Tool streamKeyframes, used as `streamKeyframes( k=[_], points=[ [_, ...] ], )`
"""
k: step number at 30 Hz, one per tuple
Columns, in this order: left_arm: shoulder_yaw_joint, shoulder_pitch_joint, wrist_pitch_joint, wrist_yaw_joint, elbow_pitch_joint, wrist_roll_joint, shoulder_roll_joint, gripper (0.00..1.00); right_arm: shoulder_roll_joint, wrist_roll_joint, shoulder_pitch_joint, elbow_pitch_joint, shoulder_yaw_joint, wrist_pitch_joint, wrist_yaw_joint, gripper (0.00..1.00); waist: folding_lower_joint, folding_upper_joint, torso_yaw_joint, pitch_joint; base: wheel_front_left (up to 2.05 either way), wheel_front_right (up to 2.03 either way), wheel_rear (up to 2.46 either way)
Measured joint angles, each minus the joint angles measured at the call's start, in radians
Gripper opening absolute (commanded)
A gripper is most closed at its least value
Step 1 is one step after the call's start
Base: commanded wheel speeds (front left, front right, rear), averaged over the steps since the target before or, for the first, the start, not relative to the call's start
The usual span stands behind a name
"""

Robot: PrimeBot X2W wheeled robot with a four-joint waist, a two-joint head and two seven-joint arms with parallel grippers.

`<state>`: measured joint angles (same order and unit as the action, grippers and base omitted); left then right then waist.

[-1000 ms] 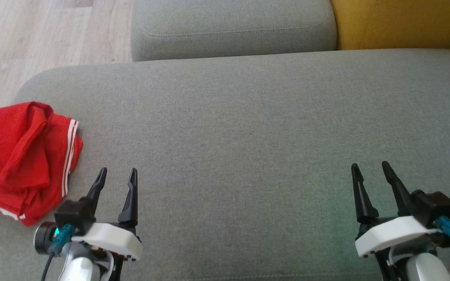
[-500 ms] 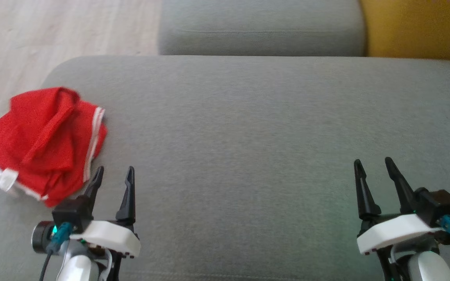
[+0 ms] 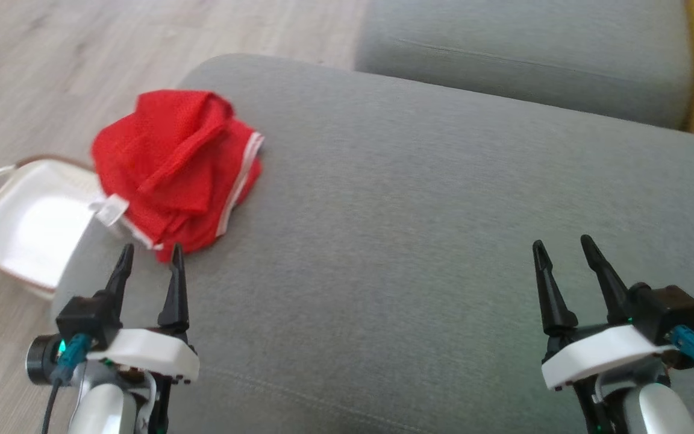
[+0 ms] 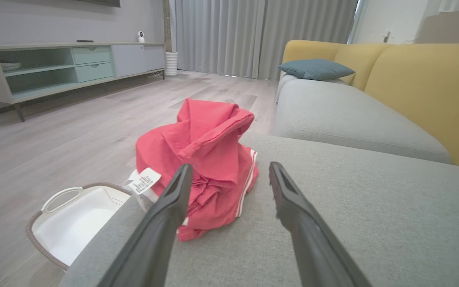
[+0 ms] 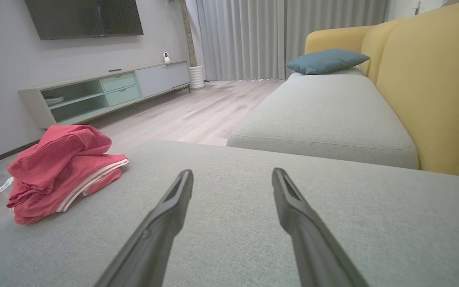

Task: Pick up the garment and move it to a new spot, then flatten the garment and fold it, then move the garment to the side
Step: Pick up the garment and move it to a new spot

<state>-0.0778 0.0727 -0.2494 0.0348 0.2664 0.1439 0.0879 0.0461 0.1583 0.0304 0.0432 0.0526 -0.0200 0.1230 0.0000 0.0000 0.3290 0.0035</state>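
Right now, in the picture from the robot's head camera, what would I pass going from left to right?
White basket → red garment → right claw.

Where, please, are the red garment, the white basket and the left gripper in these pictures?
red garment (image 3: 175, 163): head view, middle of the crumpled heap.
white basket (image 3: 21, 226): head view, bare inside bottom.
left gripper (image 3: 152, 248): head view, midway between its open fingertips.
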Motion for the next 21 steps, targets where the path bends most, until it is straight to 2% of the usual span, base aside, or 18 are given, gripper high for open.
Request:
streamKeyframes(
  k=[8, 21],
  points=[
    [0.022, 0.0, 0.0, 0.0, -0.007, 0.009, 0.0, 1.0, 0.0, -0.001, 0.0, -0.013, 0.0, 0.016, 0.0, 1.0, 0.0, 0.0, 0.078, 0.008, 0.0, 0.0, 0.0],
    [0.03, 0.0, 0.0, 0.0, -0.013, 0.009, -0.004, 1.0, 0.0, -0.001, 0.0, -0.021, 0.001, 0.029, 0.0, 1.0, 0.0, 0.0, 0.082, 0.027, 0.0, 0.0, 0.0]
  ],
)
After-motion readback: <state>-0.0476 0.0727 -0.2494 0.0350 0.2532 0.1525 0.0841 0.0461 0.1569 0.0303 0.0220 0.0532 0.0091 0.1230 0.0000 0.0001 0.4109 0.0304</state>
